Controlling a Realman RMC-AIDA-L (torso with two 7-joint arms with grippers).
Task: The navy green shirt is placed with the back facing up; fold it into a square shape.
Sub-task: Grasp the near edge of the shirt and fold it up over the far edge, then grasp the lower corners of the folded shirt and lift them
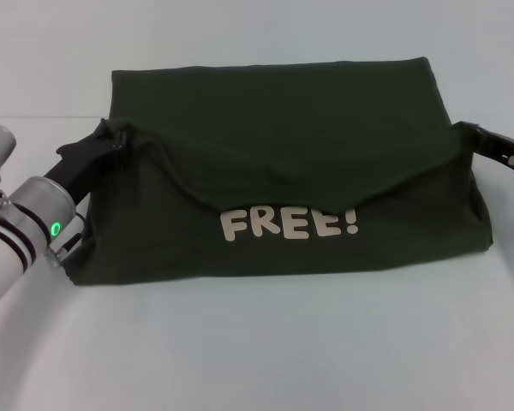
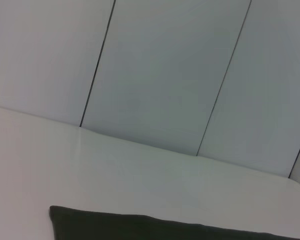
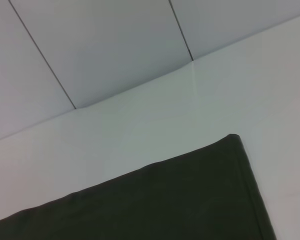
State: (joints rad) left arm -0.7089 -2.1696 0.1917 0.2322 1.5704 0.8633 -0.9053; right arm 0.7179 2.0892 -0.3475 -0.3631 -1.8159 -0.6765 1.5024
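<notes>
The navy green shirt (image 1: 283,171) lies across the middle of the white table (image 1: 257,360), already doubled over into a wide band; a flap hangs down over the front layer in a shallow V, and a pale "FREE!" print (image 1: 289,224) shows just under its lowest point. Your left gripper (image 1: 98,147) sits at the shirt's left edge, black fingers closed on a bunched corner of cloth by the fold; the right gripper (image 1: 488,141) is at the right edge, touching or just beside the fabric, but you cannot tell whether it holds anything. Neither wrist view shows fingers, only a shirt corner against table and the panelled wall (image 2: 155,75). Risks as judged from here: the flap edge is slack and uneven, so a fold carried from both ends may set crooked and give a trapezoid, not a square. If only the left side truly grips, the cloth is likely to skew or drag toward that side. The pinched corner is bunched, so layers may separate on lifting and the top flap may slide off. Check the right hold before moving.
</notes>
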